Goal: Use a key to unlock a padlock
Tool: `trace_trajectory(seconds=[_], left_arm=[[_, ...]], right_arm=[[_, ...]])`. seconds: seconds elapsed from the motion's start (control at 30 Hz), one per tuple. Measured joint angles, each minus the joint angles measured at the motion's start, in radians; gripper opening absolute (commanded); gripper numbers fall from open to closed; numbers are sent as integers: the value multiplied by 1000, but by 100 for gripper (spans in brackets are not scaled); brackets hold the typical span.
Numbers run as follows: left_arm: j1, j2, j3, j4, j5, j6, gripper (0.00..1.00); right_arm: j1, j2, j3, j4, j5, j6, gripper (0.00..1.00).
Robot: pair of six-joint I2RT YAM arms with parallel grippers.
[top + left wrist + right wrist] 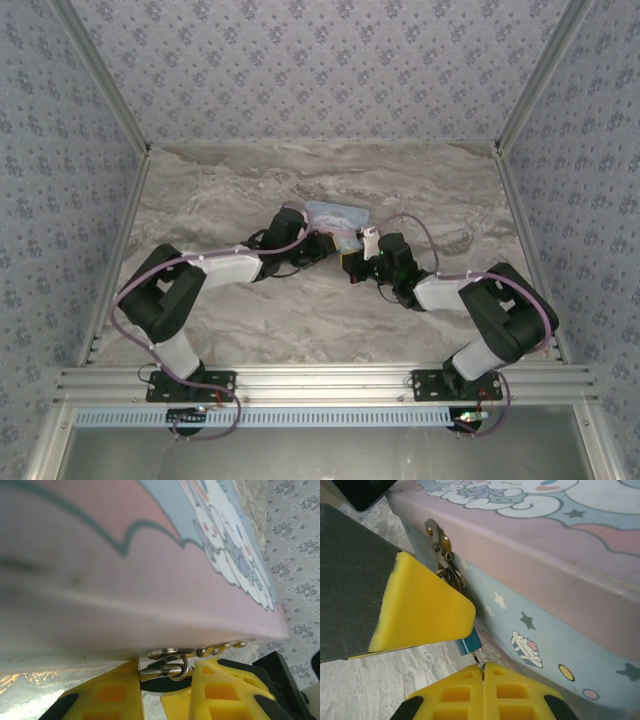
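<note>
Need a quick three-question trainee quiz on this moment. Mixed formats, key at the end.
1. True or false: the padlock hangs from the clasp on the tin box.
2. What does the right pincer pinch? A) the key B) a coin C) a screwdriver
3. Fill in: the left pincer grips the ____.
Key: 1 true; 2 A; 3 padlock.
</note>
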Motion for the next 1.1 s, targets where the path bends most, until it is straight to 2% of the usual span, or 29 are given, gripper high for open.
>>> trace_trajectory(seconds=[0.23,0.6,0.73,0.87,1.1], left_arm=[[0,81,11,13,12,-16,18],[10,111,7,71,37,-52,43],[23,106,-26,113,45,-77,49],[34,103,-66,138,46,-105,51],[35,106,-83,243,77,-176,48]], right_arm=[[-2,100,-18,75,6,75,0],[-1,123,-20,100,31,145,0],[3,123,-20,100,41,185,0],[20,123,-20,100,44,225,0],[28,122,-7,66,40,309,0]])
